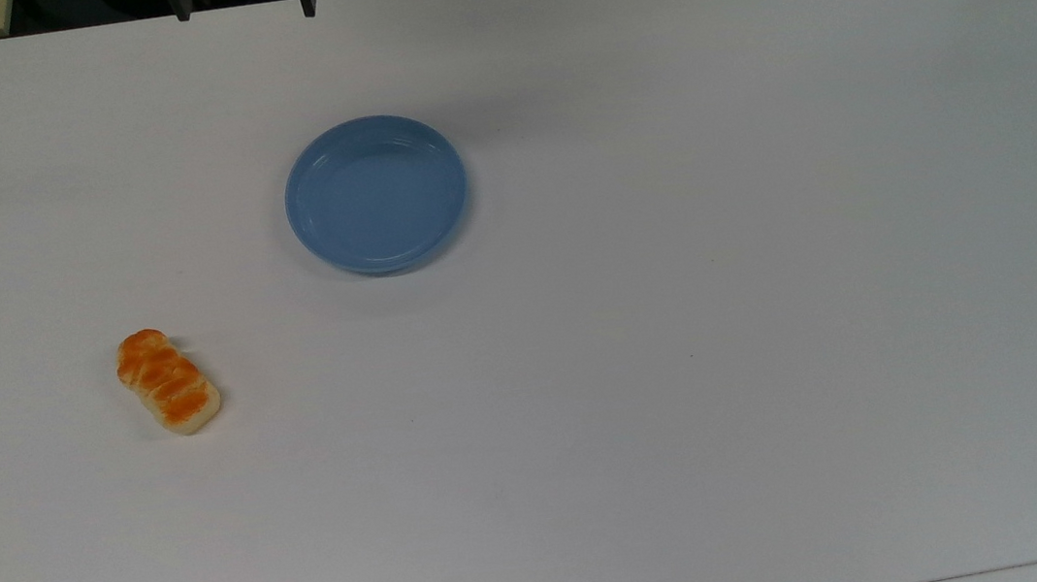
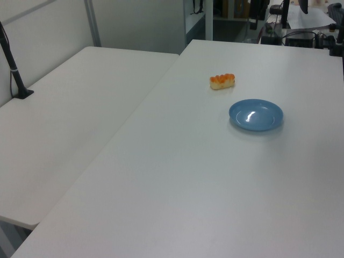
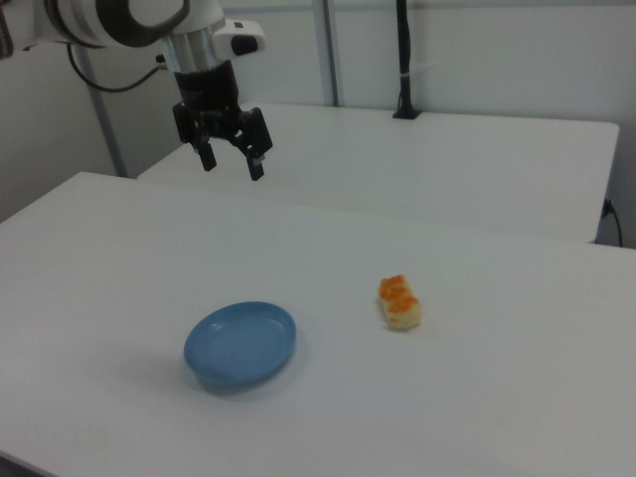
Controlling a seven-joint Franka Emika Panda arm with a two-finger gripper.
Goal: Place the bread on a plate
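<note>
On the white worktop [image 1: 683, 360] you had the bread [image 1: 168, 381] lying flat, glazed side up, toward the top view's left and nearer the top view's bottom edge than anything else. It lay bare on the surface, touching nothing. In the right view the bread [image 3: 400, 302] sat to the right of the plate and well apart from it; in the left view the bread [image 2: 222, 81] lay beyond the plate and a little to its left.

Farther up in the top view you had the plate [image 1: 376, 195], light blue and round, resting flat with nothing on it. The plate [image 3: 240, 345] showed the same in the right view, as did the plate [image 2: 256, 114] in the left view.

Farthest back, the jaws [image 3: 230, 163] hung well above the worktop's far edge, spread wide with nothing between them. In the top view the jaws [image 1: 244, 10] showed as two dark fingertips at the top edge, beyond the plate.
</note>
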